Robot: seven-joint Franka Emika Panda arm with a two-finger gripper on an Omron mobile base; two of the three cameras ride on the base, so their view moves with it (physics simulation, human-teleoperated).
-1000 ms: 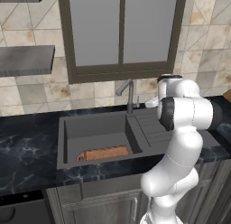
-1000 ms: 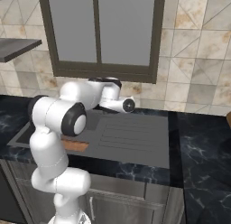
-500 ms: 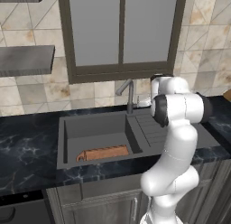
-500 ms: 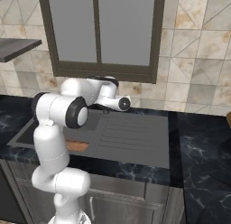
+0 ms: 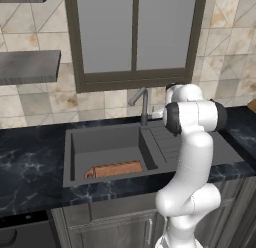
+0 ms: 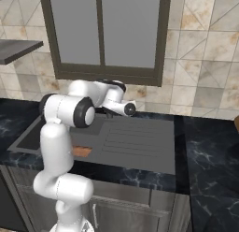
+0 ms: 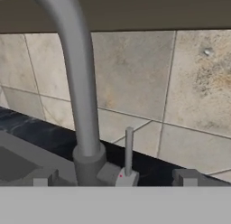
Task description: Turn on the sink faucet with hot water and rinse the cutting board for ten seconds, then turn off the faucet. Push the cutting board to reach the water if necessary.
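The sink (image 5: 107, 142) is set into the bench (image 5: 30, 167), its basin left of the drainboard (image 6: 140, 142). The cutting board (image 5: 115, 169) lies in the basin along its front wall. The faucet (image 5: 143, 104) stands at the sink's back edge, between basin and drainboard, below the window (image 5: 135, 37). The claw (image 7: 113, 180) is just before the faucet's base.

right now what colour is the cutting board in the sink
Reddish-brown wood; the cutting board shows best in the left base view.

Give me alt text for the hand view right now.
A slim grey metal faucet post rises close ahead, its small upright side lever just right of its base. The open gripper's grey tips flank them, with beige tiled wall behind.
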